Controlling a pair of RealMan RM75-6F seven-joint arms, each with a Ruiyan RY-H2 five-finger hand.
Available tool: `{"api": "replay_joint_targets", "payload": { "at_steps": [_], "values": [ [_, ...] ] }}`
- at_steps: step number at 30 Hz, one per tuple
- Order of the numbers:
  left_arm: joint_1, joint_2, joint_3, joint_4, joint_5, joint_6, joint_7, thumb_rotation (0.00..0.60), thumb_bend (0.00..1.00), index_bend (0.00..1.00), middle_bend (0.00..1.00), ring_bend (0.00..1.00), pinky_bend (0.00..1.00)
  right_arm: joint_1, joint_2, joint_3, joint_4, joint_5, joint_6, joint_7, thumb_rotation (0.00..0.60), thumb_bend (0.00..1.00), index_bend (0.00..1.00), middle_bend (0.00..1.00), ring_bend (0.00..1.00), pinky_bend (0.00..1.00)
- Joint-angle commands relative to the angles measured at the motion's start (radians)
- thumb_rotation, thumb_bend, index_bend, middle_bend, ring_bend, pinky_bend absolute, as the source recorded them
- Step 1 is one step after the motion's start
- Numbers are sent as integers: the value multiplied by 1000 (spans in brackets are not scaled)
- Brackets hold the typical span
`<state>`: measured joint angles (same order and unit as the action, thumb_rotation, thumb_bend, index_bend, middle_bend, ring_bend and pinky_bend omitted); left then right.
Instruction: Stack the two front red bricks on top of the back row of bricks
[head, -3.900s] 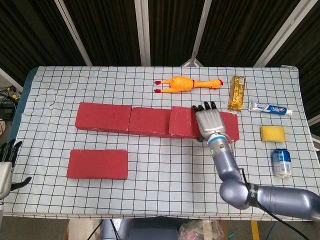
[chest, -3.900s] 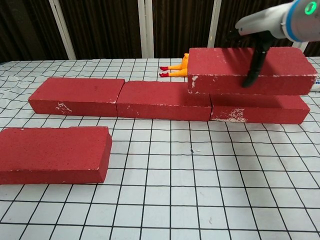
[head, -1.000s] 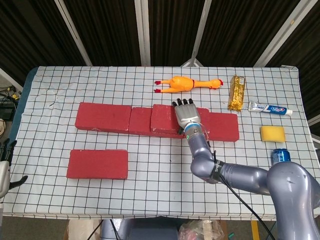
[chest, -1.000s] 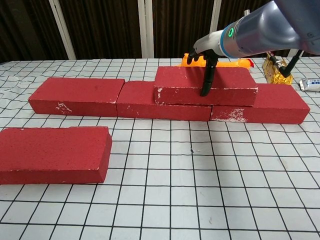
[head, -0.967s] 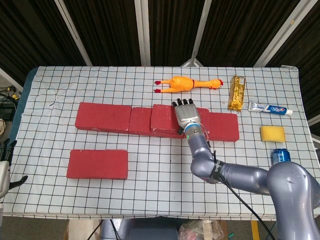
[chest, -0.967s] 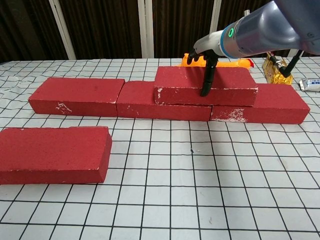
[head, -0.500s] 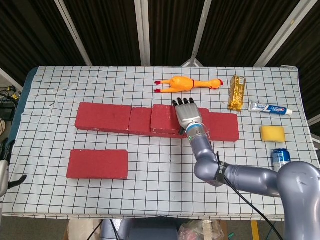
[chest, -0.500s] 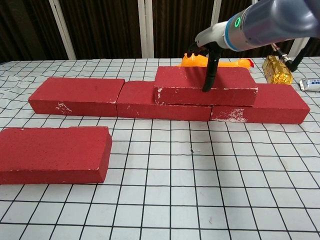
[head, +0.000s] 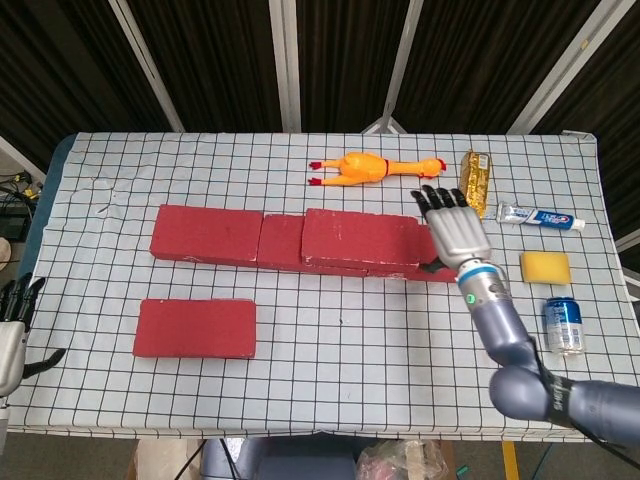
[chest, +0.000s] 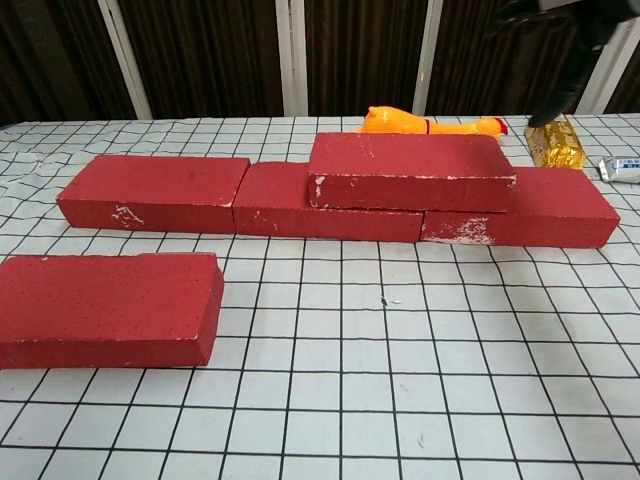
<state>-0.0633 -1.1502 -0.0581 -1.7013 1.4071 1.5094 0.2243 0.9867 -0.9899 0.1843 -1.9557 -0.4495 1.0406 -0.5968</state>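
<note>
Three red bricks form the back row (head: 205, 233) (chest: 150, 190). A fourth red brick (head: 360, 238) (chest: 410, 170) lies stacked on top, across the middle and right bricks. One red brick (head: 195, 327) (chest: 105, 310) lies flat at the front left. My right hand (head: 455, 232) hovers open, fingers spread, above the right end of the row and holds nothing; in the chest view only its dark fingers (chest: 560, 25) show at the top right. My left hand (head: 12, 335) hangs open at the table's left edge, far from the bricks.
Behind the row lies a rubber chicken (head: 375, 167) (chest: 425, 123). A gold snack bag (head: 474, 185), a toothpaste tube (head: 540, 217), a yellow sponge (head: 545, 267) and a blue can (head: 565, 324) stand along the right side.
My right hand has let go of the stacked brick and moved right and up, off it. The stacked brick stays in place. The left hand rose slightly.
</note>
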Motion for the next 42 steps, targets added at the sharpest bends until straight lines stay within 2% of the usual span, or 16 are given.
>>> {"api": "replay_joint_targets", "payload": {
  "at_steps": [1, 5, 7, 10, 13, 20, 30, 35, 42],
  "values": [
    [-10, 1, 12, -1, 18, -23, -29, 600, 0, 71, 0, 0, 116, -212, 151, -82, -80, -267, 55, 199, 600, 162, 45, 0, 0, 0],
    [-33, 0, 24, -11, 17, -81, -31, 600, 0, 61, 0, 0, 124, -387, 186, -144, -73, -502, 122, 396, 600, 162, 45, 0, 0, 0],
    [-48, -1, 20, -31, 14, -101, -12, 600, 0, 55, 0, 0, 127, -484, 174, -181, -48, -642, 205, 488, 600, 162, 45, 0, 0, 0],
    [-68, -15, 2, -54, 15, -104, 15, 600, 0, 54, 0, 0, 126, -583, 131, -219, 3, -780, 310, 556, 600, 161, 45, 0, 0, 0],
    [-94, -8, 0, -84, 5, -142, 70, 600, 0, 49, 0, 0, 100, -647, 104, -249, 43, -858, 347, 632, 600, 162, 45, 0, 0, 0],
    [-147, 12, -18, -155, -75, -231, 128, 600, 0, 33, 0, 0, 67, -747, 25, -273, 138, -936, 415, 669, 600, 162, 45, 0, 0, 0],
    [-248, 29, -24, -261, -258, -375, 300, 600, 0, 24, 0, 0, 51, -787, -2, -259, 180, -945, 387, 671, 600, 162, 45, 0, 0, 0],
    [-308, -2, -25, -267, -338, -427, 361, 600, 0, 21, 0, 0, 51, -805, -17, -253, 200, -957, 379, 683, 600, 162, 45, 0, 0, 0],
    [-364, -66, -18, -252, -397, -442, 413, 600, 0, 20, 0, 0, 51, -823, -31, -242, 217, -983, 380, 693, 600, 162, 45, 0, 0, 0]
  ]
}}
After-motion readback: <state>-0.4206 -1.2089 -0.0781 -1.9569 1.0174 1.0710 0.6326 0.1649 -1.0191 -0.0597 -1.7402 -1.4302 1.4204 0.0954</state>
